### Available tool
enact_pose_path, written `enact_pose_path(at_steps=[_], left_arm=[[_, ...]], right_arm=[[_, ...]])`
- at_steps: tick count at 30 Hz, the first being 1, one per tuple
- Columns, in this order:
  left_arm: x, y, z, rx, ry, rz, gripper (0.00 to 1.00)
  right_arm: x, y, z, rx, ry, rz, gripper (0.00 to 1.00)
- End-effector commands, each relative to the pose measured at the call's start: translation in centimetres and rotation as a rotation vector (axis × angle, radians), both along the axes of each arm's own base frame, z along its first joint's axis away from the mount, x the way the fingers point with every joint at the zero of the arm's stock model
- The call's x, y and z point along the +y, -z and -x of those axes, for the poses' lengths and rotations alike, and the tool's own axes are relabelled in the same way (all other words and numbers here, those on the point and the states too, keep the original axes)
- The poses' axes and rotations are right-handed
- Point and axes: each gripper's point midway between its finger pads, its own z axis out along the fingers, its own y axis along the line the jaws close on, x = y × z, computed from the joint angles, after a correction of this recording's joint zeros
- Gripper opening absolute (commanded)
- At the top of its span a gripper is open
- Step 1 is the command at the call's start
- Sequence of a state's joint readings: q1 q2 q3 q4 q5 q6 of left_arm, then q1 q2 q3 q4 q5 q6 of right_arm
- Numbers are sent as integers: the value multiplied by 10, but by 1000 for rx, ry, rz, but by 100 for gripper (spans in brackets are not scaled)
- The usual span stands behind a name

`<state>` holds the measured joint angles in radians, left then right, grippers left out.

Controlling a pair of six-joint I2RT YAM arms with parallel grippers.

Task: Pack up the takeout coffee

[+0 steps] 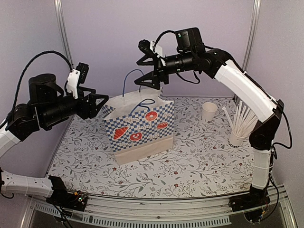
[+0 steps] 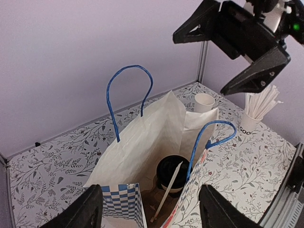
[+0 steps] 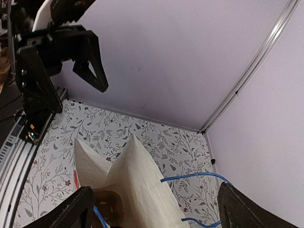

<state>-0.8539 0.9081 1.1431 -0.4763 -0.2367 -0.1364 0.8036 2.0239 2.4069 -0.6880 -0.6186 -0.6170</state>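
One paper bag stands on the desk, with two blue handles. There are three cups: one black-lidded coffee cup inside the bag, one bare cup and one cup of sticks, its sticks too many to count. One loose stick leans in the bag. There are two pincers, the left pincer and the right pincer.

- Paper bag: blue-checked, blue handles, upright at the centre of the floral table.
- Lidless white cup: right rear.
- White cup of sticks: near it.
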Motion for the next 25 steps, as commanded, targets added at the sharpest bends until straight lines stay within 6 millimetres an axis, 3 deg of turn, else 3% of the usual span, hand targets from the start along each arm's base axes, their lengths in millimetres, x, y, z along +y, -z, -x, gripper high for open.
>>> enact_pose_path(at_steps=[1,4,7,10,13,16,18,22,25], left_arm=[[11,7,-1,3,-43,1,72],[20,10,-6,-6,-93,0,75],[28,12,-13,-7,-150,-1,79],[38,17,-24,5,-211,-10,82],[49,22,-37,15,-265,-23,85],[59,23,-54,20,-298,-37,87],[67,20,-66,31,-325,-42,87],[70,12,-76,35,-316,11,87],[61,9,-75,38,-270,60,87]], right_arm=[[-26,-16,-16,-83,157,6,98],[-63,-31,-20,-151,273,18,99],[-114,-38,-33,-122,405,-8,99],[-165,-23,-41,-102,503,-7,99],[-230,-5,-50,-46,618,-45,99],[-293,-6,-58,37,815,-144,99],[-319,-7,-57,36,945,-189,99],[-362,-30,-29,-27,1105,-301,99],[-380,-32,-19,-27,1140,-340,99]])
